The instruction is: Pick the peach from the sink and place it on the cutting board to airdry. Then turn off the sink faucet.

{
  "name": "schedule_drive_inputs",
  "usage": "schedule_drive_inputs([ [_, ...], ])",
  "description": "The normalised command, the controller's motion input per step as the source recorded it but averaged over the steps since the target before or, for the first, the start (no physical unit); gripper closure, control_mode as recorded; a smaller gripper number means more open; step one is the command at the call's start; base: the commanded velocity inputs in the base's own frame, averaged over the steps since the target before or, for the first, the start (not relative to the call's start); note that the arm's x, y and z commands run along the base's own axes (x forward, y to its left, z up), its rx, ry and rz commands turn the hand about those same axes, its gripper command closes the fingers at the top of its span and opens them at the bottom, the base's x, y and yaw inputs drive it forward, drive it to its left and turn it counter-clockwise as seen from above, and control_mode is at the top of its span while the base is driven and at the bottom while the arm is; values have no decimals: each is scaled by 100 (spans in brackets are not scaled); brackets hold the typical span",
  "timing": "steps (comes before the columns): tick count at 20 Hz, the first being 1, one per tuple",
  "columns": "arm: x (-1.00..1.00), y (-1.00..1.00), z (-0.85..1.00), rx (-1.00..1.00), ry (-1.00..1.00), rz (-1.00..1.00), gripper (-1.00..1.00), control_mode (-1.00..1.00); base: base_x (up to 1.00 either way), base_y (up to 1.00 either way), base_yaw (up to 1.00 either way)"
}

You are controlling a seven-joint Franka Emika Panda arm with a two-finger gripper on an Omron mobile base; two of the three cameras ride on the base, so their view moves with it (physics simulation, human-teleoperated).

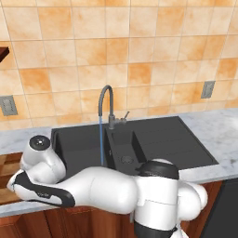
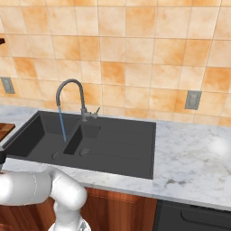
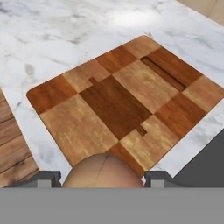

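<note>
A simulated kitchen, mid-task: the peach [image 3: 104, 171] sits clamped between the gripper [image 3: 103, 178] tips, hanging above the checkered cutting board [image 3: 118, 105] that lies flat on the marble counter [image 3: 65, 30]. The arm [image 1: 93, 188] reaches far to the left of the black sink [image 1: 139, 139], evidently so the fruit can be lowered onto the wood to dry. The peach is over the board's near edge rather than its middle, so a short reach forward looks sensible before release. Behind, the gooseneck sink faucet [image 1: 108, 104] runs a thin blue stream [image 1: 101, 139] into the basin, its side lever [image 1: 124, 115] untouched; that shut-off remains to be done.
</note>
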Motion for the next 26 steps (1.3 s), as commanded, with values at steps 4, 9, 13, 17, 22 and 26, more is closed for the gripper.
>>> schedule_drive_inputs([
  [4,16,25,-19,-4,2,0,100,-100,0,0,0],
  [9,16,23,-21,-4,2,0,100,-100,0,0,0],
  [13,18,12,-21,-2,2,0,100,-100,0,0,0],
  [17,21,12,-22,-2,2,0,-100,-100,0,0,0],
  [22,12,7,-12,-2,0,0,-100,-100,0,0,0],
  [26,13,9,-10,-2,0,0,-100,-100,0,0,0],
])
